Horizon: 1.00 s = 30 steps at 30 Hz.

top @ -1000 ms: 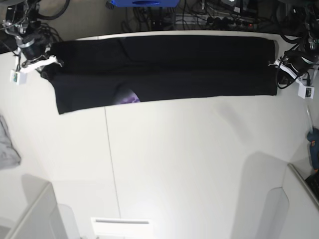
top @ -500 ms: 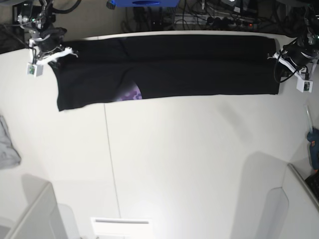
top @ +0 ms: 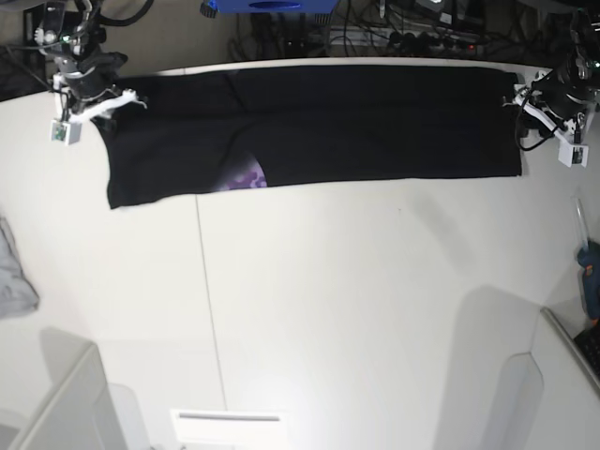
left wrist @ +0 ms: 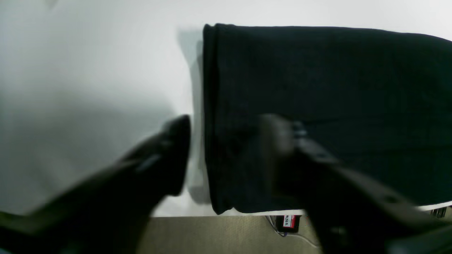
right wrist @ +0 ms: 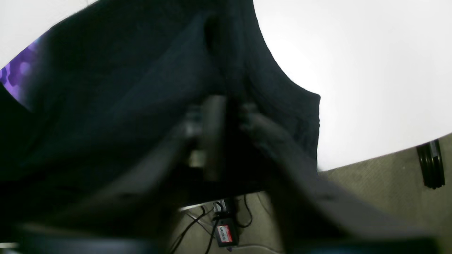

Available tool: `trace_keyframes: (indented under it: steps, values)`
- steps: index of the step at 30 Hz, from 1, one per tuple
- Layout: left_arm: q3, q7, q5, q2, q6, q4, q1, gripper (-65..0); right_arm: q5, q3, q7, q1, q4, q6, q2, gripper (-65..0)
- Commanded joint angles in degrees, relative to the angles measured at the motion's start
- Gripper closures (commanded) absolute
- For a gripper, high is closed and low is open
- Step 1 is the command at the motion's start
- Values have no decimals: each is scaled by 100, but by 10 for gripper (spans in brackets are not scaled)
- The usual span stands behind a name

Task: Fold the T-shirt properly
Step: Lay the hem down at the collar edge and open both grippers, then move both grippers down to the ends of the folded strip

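Note:
The black T-shirt (top: 356, 122) lies folded in a long strip along the table's far edge. A bit of its purple print (top: 246, 175) peeks out at the near edge. My right gripper (top: 98, 105) is at the strip's left end. In the right wrist view it (right wrist: 229, 113) is nearly shut above black cloth (right wrist: 123, 106), with purple print (right wrist: 17, 77) at the left. My left gripper (top: 527, 105) is at the strip's right end. In the left wrist view it (left wrist: 226, 141) is open, one finger (left wrist: 176, 151) over the bare table and the other over the shirt (left wrist: 317, 88).
A small grey cloth (top: 14, 272) lies at the table's left edge. A blue object (top: 589, 267) sits at the right edge. Cables and a power strip (top: 412, 37) lie behind the far edge. White panels (top: 56, 403) stand at both near corners.
Both arms have moved toward the far edge. The shirt's left end lies about where it was, and a little more purple print shows. In the last half second little has moved.

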Motion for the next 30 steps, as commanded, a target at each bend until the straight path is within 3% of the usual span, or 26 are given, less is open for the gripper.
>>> trace_keyframes:
  steps: [1, 3, 7, 11, 13, 15, 16, 20, 23, 30]
  values:
    - [-71, -84, -18, -99, -15, 82, 25, -378, 24, 53, 107, -87, 104, -25, 41, -215]
    - [-80, -84, -18, -99, -15, 91, 25, -429, 51, 246, 107, -122, 112, -34, -47, -300]
    - [-80, -84, -27, -81, -15, 187, 25, -441, 16, 906, 142, -78, 139, 45, -575, -312]
    - [-80, -84, -62, 33, -15, 284, 16, -425, 33, 1002, 854, -114, 165, 889, -733, -299]
    - [-80, -84, -62, 156, -24, 284, -10, -304, 33, 976, 1039, -96, 165, 1540, -750, -200]
    - [-45, -92, -18, 279, -24, 249, -37, -100, 16, 879, 854, 115, 130, 2014, -724, -39]
    - [-36, -101, -18, 350, -24, 231, -46, 0, 7, 853, 599, 256, 95, 2120, -724, 0]
    - [-10, -101, 0, 578, -15, 38, -221, 0, 7, 897, -350, 845, -318, 2102, -724, 0]
    - [201, -110, 501, 605, -15, -112, -239, 0, -90, 888, -456, 1047, -661, 2102, -724, 0]
    - [878, -110, 2198, 956, -15, -674, -643, 0, -1294, 897, -421, 1504, -1400, 2102, -768, 0]
